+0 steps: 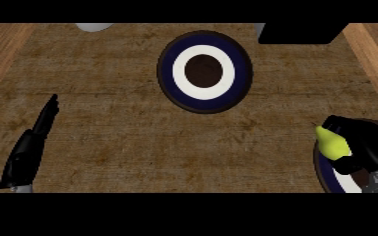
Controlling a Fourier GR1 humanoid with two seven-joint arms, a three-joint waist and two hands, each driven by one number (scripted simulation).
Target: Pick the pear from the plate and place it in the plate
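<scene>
The small yellow-green pear [332,143] sits in the curled fingers of the black right hand [356,145], over the blue-and-white round plate [323,172] cut by the view's lower right edge. A wide stretch of bare brown counter [111,105] separates it from the second dark-rimmed blue-and-white plate [205,71] up the middle. The black left hand [33,142] rests straight-fingered at the left edge.

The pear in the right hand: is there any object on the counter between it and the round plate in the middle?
Nothing visible. The right hand curls round the pear at the right edge, and only bare counter lies between it and the middle plate.
</scene>
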